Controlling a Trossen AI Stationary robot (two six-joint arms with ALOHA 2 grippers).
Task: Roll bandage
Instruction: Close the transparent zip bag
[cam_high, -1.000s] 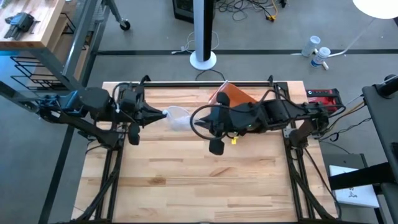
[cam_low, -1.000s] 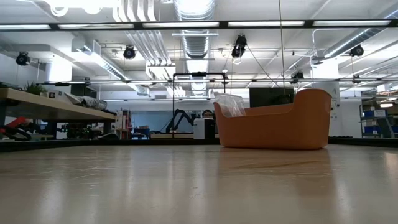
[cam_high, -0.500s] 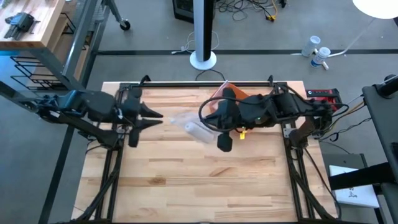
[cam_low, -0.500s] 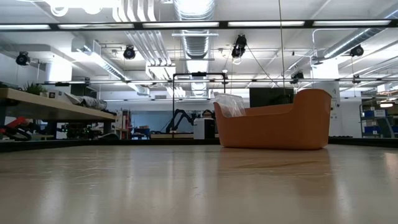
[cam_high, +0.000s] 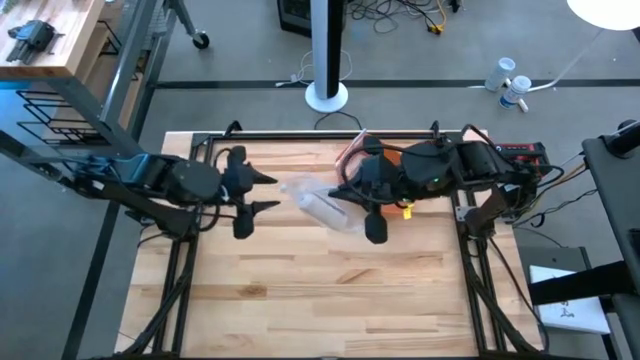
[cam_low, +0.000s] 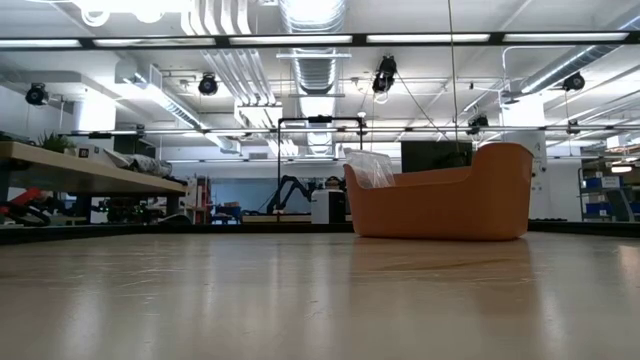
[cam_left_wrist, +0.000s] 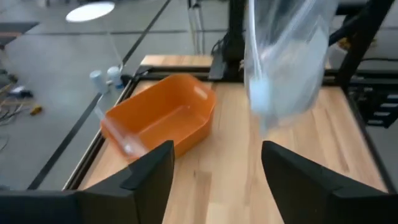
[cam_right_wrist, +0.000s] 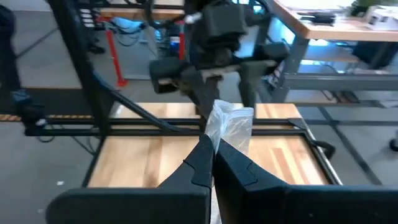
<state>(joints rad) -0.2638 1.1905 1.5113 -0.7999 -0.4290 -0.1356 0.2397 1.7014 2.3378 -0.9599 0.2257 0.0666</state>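
The right gripper (cam_right_wrist: 212, 163) has its fingers pressed together on a clear plastic bag (cam_high: 322, 206), holding it above the middle of the table (cam_high: 320, 300). The left gripper (cam_high: 268, 192) has its fingers spread apart, just beside the bag and not touching it. An orange bin (cam_left_wrist: 163, 119) stands at the far edge.

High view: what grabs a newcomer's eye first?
The clear plastic bag hanging mid-table, pinched by the shut right gripper. The left gripper stands open just beside it, holding nothing. At the table's far edge, an orange bin is mostly hidden under the right arm.
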